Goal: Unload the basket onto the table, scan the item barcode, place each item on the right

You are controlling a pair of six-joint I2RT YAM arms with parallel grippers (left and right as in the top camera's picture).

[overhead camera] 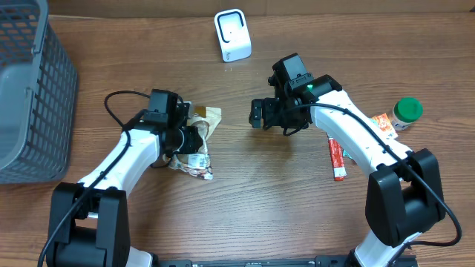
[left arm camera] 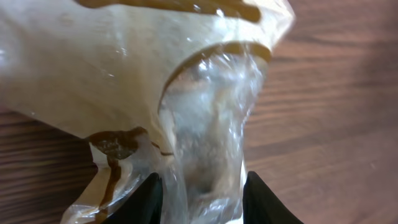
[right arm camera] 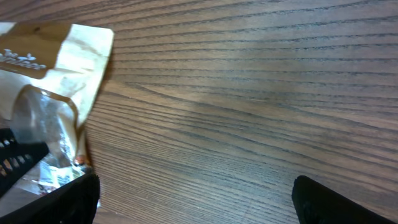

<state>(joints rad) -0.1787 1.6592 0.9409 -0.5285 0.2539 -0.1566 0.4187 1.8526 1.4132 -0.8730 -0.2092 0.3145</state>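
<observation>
A grey basket (overhead camera: 30, 104) stood far to the left of the white scanner (overhead camera: 232, 35), on a wooden counter (overhead camera: 260, 208). Closer to the robot than the scanner and a little to its left, the left pincer (overhead camera: 197, 139) was closed on the bag (overhead camera: 211, 117), a tan packet with a clear window. Its fingers pinched the clear film from both sides. The bag's long axis ran roughly toward the scanner, tan end nearest it. No barcode could be seen.

Directly in front of the scanner, just right of the bag, the right pincer (overhead camera: 254, 115) stood wide open and empty, facing the bag. Well to the scanner's right lay a red tube (overhead camera: 336, 158), an orange packet (overhead camera: 383, 123) and a green-lidded jar (overhead camera: 407, 111).

The left arm, which held the bag, seemed best placed to carry it to the scanner.
</observation>
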